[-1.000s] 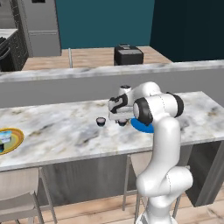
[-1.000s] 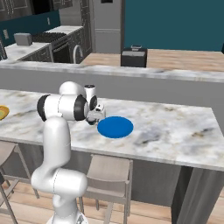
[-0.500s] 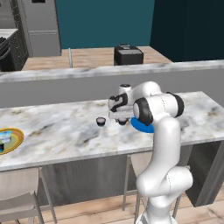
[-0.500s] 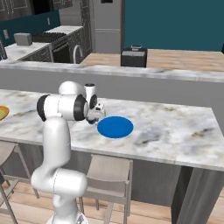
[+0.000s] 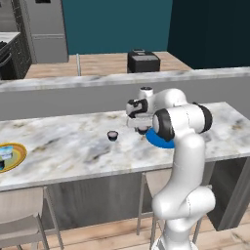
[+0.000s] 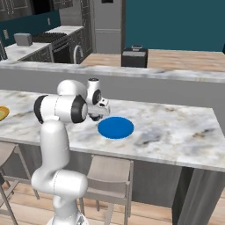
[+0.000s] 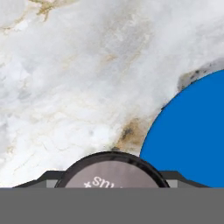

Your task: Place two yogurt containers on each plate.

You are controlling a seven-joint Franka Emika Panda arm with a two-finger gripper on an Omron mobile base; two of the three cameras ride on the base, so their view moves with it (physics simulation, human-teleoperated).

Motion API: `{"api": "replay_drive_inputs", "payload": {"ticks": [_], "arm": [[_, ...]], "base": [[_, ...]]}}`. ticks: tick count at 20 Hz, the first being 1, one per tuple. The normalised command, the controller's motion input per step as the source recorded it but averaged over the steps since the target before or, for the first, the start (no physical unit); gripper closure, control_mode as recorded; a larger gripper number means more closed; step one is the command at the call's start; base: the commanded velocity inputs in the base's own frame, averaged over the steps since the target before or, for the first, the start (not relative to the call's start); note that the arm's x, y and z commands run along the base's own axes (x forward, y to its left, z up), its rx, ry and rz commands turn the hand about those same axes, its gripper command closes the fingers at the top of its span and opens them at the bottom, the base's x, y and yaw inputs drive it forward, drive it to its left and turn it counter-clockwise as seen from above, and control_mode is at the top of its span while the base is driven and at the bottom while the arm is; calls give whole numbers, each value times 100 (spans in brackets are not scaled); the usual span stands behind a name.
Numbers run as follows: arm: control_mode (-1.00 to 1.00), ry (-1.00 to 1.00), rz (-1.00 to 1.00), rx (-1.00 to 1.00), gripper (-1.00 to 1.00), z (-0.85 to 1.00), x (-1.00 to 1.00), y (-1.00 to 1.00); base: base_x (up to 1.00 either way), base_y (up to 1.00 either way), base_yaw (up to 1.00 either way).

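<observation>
The hand view shows the gripper (image 7: 113, 186) clamped on a dark yogurt cup (image 7: 113, 173) just beside the blue plate (image 7: 197, 135), over marble counter (image 7: 78, 78). The left base view adds another cup (image 5: 113, 135) standing free nearby and the yellow-rimmed plate (image 5: 14, 157) (far left, carrying a pale cup (image 5: 4, 155)).

I see one cup (image 5: 113, 135) on counter (image 5: 73, 146), left of gripper (image 5: 141, 128). Plate (image 6: 115, 127) just right of gripper; 2nd plate (image 5: 10, 155) far left.

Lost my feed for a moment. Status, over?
Gripper shut on dark yogurt cup beside blue plate. Second dark cup loose on counter. Nothing in the way.
</observation>
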Motion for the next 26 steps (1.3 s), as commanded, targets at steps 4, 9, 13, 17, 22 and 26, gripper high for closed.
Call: {"api": "replay_drive_inputs", "payload": {"ticks": [4, 9, 13, 17, 22, 26], "arm": [[-100, 2, 0, 0, 100, 1, -10, -66], [-100, 3, 0, 0, 100, 0, 0, -55], [-100, 3, 0, 0, 100, 0, 0, -35], [-100, 1, 0, 0, 100, -7, 10, -18], [-100, 0, 0, 0, 100, -18, 1, -13], [-100, 0, 0, 0, 100, -14, 0, -6]], "base": [[0, 0, 0], [0, 0, 0], [0, 0, 0], [0, 0, 0], [0, 0, 0], [0, 0, 0]]}}
